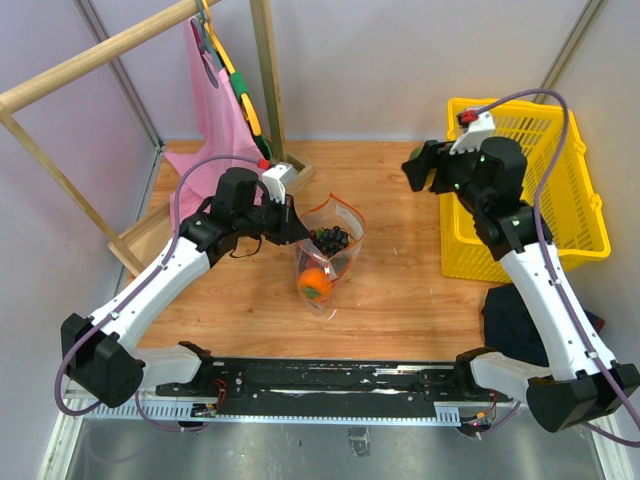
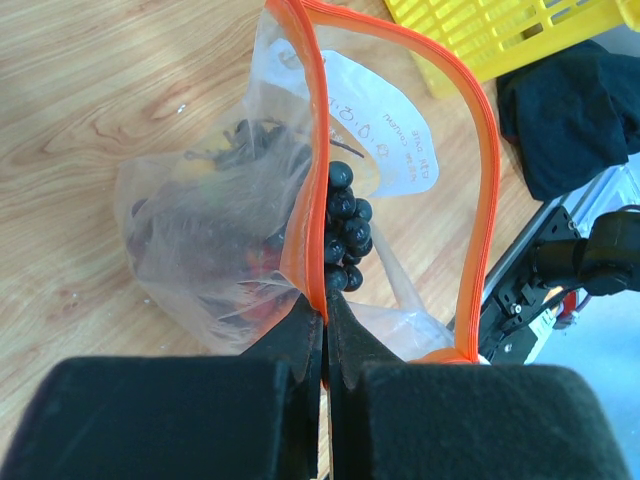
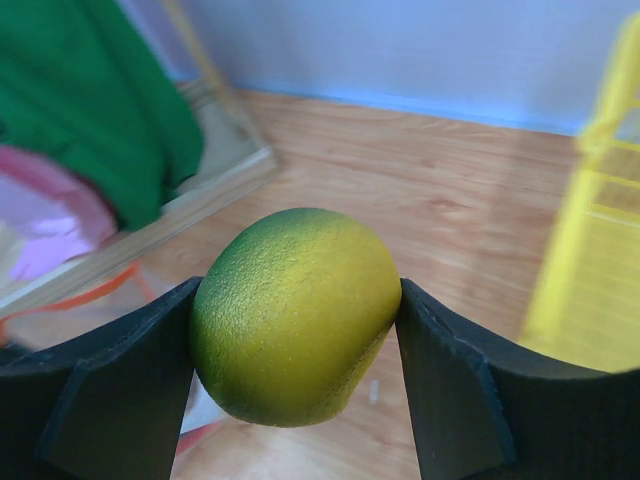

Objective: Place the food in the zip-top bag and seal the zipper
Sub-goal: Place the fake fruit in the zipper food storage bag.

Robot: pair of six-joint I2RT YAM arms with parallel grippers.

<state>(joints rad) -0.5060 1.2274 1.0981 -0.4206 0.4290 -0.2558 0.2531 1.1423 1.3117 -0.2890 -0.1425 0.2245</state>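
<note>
The clear zip-top bag [image 1: 328,262] stands in the middle of the table with its mouth held open. Inside it lie a dark grape bunch [image 1: 333,238] and an orange persimmon [image 1: 314,282]. My left gripper [image 1: 298,228] is shut on the orange-red zipper [image 2: 318,150] at the mouth's edge, pinching it just left of the grapes [image 2: 345,225]. My right gripper [image 1: 413,168] hovers to the bag's right, near the basket, shut on a green-yellow lime [image 3: 295,315] wedged between both fingers [image 3: 120,390].
A yellow plastic basket [image 1: 575,245] stands at the right. A dark cloth [image 1: 510,315] lies in front of it. A wooden rack [image 1: 265,70] with a pink cloth [image 1: 215,110] stands at the back left.
</note>
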